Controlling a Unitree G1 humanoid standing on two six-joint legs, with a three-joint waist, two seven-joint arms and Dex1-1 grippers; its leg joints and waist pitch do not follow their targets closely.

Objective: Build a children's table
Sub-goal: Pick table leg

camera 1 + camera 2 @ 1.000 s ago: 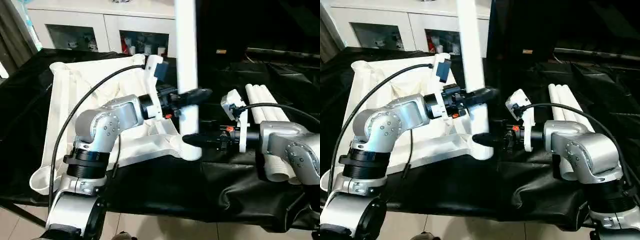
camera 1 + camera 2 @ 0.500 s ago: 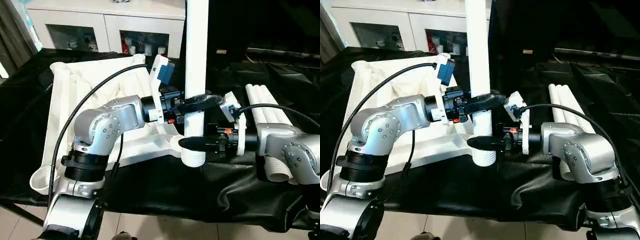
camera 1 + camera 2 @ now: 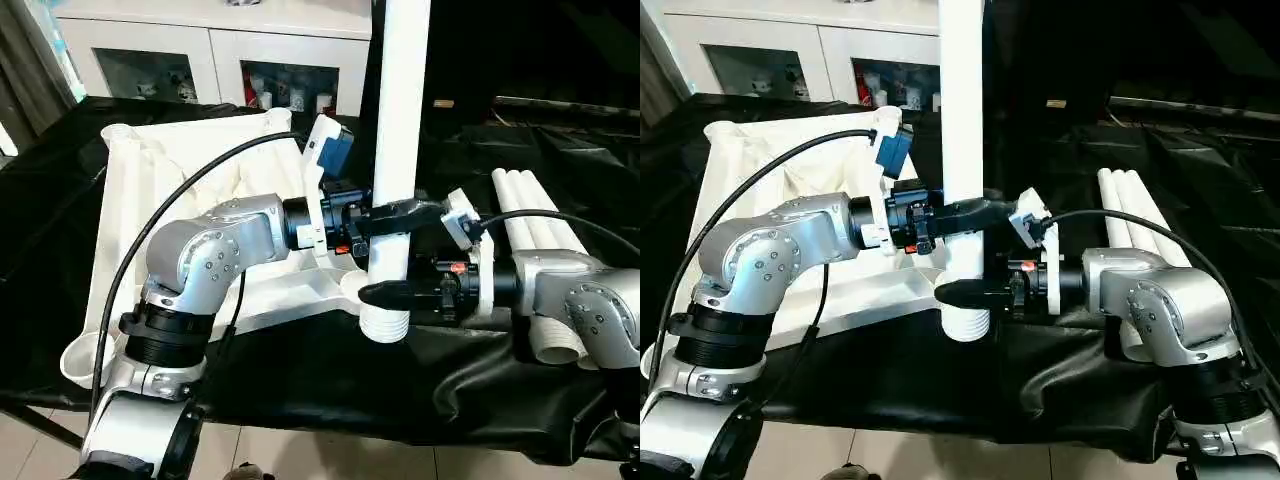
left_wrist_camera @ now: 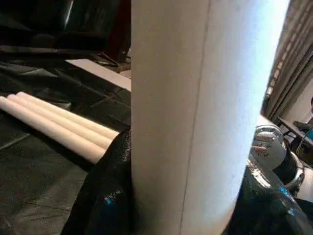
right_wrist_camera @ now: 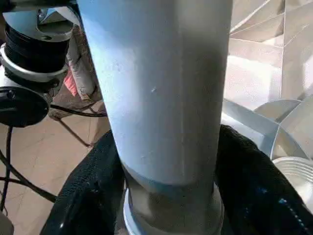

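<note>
Since a second ago the leg (image 3: 398,150) has moved sideways from the top's (image 3: 170,190) corner socket, its threaded end hanging just beside it. Left claw (image 3: 400,213) and right claw (image 3: 385,293) below it are both clamped on the leg. Three spare legs (image 3: 535,215) lie beyond the right arm on the black surface (image 3: 330,385). Its upper end is cut off.

upright leg (image 3: 398,150) just right of the tabletop (image 3: 190,180), three spare legs (image 3: 535,215) farther right
</note>
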